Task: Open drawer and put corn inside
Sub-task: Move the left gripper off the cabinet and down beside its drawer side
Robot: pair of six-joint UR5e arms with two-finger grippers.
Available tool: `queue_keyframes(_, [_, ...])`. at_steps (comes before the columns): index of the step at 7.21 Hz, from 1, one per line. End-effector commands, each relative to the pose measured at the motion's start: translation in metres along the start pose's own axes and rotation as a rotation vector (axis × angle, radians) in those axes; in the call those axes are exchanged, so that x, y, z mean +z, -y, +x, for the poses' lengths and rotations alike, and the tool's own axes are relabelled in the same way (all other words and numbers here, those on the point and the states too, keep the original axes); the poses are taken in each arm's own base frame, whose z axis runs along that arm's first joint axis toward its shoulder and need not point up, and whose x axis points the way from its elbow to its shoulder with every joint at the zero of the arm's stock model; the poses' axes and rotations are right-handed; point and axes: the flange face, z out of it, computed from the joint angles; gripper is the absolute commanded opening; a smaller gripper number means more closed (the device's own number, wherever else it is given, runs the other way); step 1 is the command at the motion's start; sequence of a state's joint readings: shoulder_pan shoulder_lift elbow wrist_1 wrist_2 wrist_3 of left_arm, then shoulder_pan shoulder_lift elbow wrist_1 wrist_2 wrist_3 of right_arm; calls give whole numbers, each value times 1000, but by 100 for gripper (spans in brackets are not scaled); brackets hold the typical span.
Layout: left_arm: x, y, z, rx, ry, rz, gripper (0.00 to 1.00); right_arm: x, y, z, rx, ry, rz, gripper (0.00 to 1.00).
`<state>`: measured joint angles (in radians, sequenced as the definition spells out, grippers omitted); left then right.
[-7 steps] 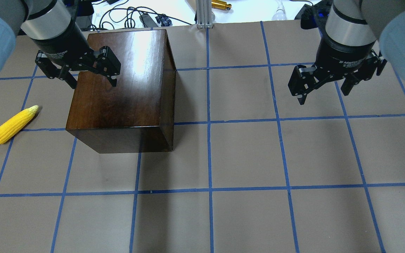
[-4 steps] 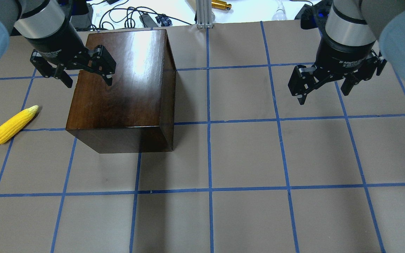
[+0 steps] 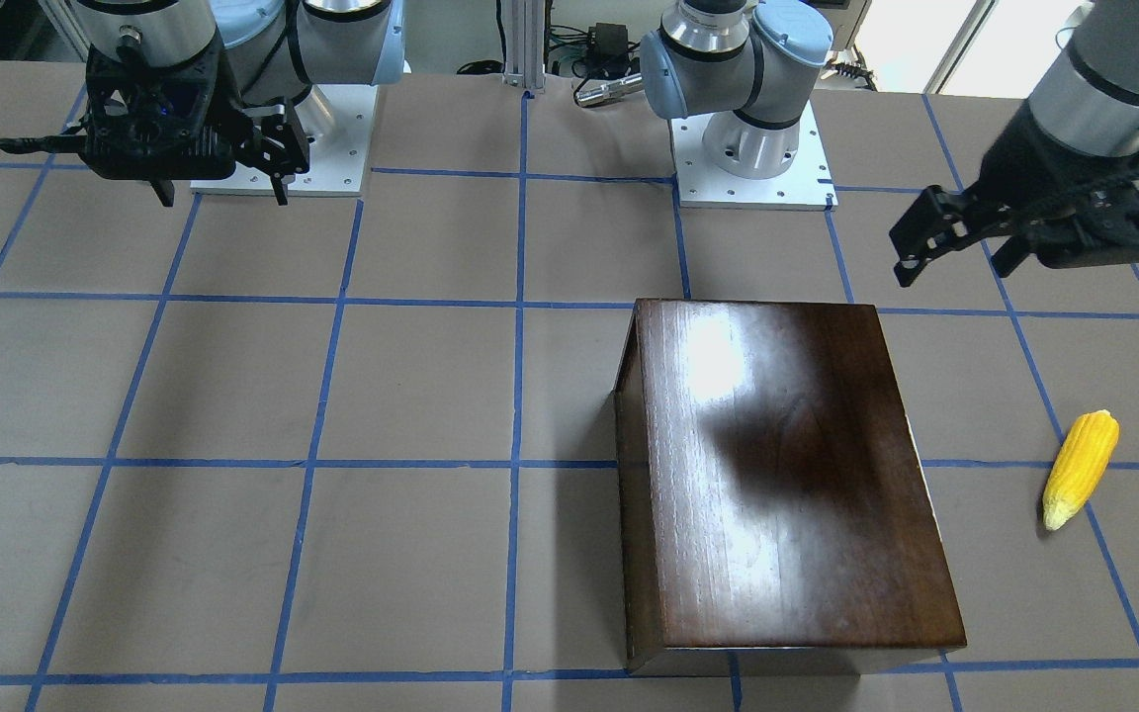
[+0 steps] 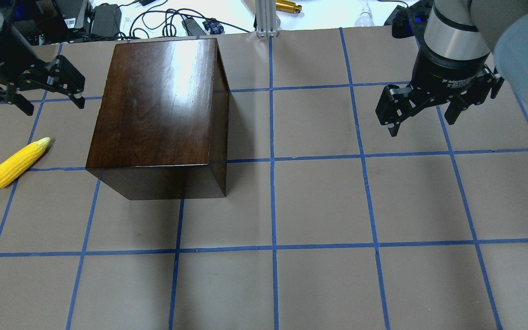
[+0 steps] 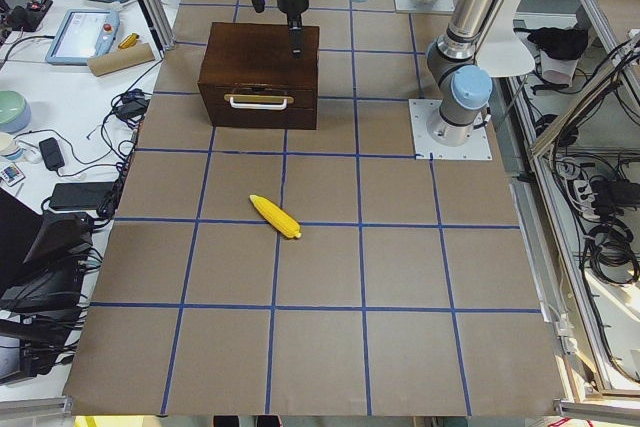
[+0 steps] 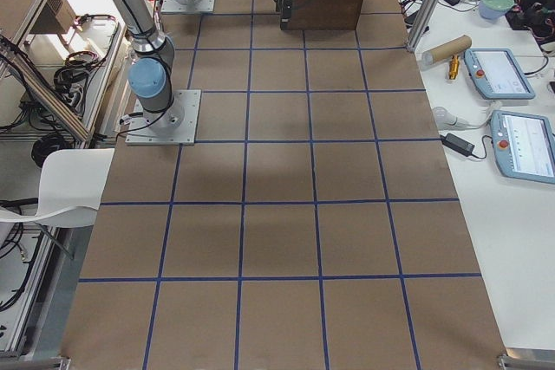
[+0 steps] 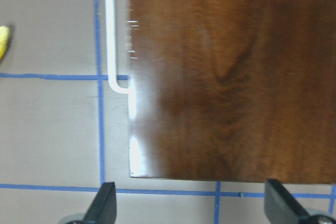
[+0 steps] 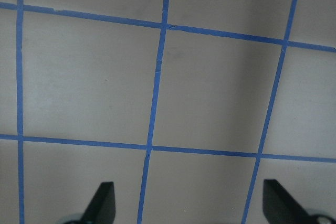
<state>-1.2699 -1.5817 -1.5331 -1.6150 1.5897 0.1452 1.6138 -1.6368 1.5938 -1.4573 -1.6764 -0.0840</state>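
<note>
The dark glossy wooden box (image 4: 154, 110) stands left of centre on the table; it also shows in the front view (image 3: 787, 475). Its drawer (image 5: 258, 105) is shut, its front panel with a white handle (image 7: 111, 35) facing the robot's left. The yellow corn (image 4: 16, 163) lies on the table left of the box, also seen in the front view (image 3: 1081, 469). My left gripper (image 4: 54, 107) is open and empty, hovering beside the box's left far corner, above the corn in that view. My right gripper (image 4: 422, 126) is open and empty over bare table at the right.
Cables and an aluminium post (image 4: 264, 18) lie beyond the table's far edge. The two arm bases (image 3: 752, 148) stand on white plates on the robot's side. Brown table surface with a blue tape grid (image 4: 319, 201) spreads right of and in front of the box.
My left gripper has moved left off the top of the box and now hangs over the table beside it. The right arm, box and corn have not moved.
</note>
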Motion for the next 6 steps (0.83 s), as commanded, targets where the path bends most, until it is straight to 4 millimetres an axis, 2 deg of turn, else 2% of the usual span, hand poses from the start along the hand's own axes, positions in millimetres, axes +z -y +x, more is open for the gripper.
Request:
queue_keyframes(1, [13,12,-82,-101,-10,-27,100,0,0,0,1,0,0,100])
queue_keyframes(3, [32,23,-127,-2,-23,-47,100,0,0,0,0,0,0,100])
queue_keyframes(4, [53,40,-136,6,-21,-38,100,-1,-1,0,0,0,1,100])
queue_keyframes(6, [119,79,-149,7,-38,-80,100,-1,-1,0,1,0,1,100])
